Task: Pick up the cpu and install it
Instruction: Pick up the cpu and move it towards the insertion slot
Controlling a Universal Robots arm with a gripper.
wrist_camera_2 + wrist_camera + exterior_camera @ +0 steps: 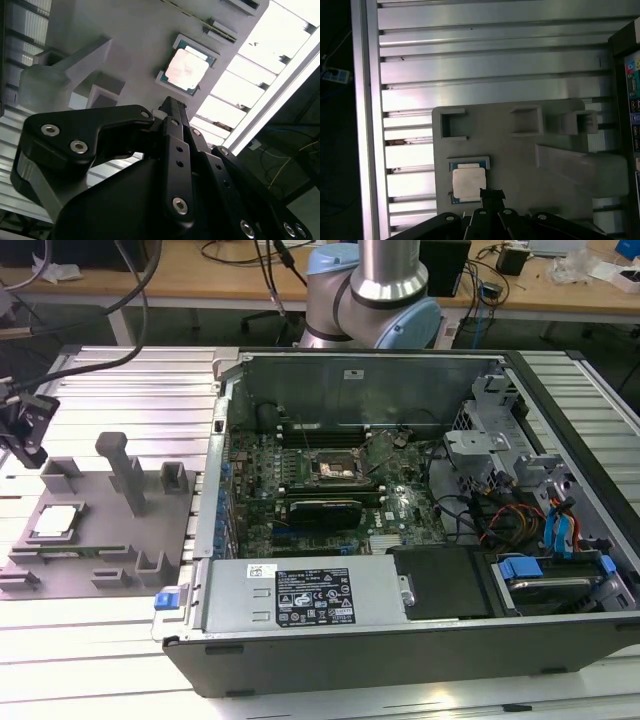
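Note:
The cpu [55, 522] is a small square chip with a shiny silver top. It lies flat in a recess of the grey fixture plate [110, 540] at the exterior view's left, outside the computer case. Both wrist views show the cpu [186, 69] [468, 183] just past my black fingertips. My gripper [27, 428] hangs above the plate's far left part, a little off the chip and not touching it. Its fingers meet in one narrow tip [491, 193] with nothing between them. The dark cpu socket [335, 468] with its metal frame sits in the middle of the motherboard.
The open computer case [400, 640] lies on the ribbed aluminium table [100, 660] in the middle and right of the exterior view. Grey posts and blocks [125, 470] rise from the fixture plate beside the cpu. A thin memory stick [70, 552] lies along its near edge.

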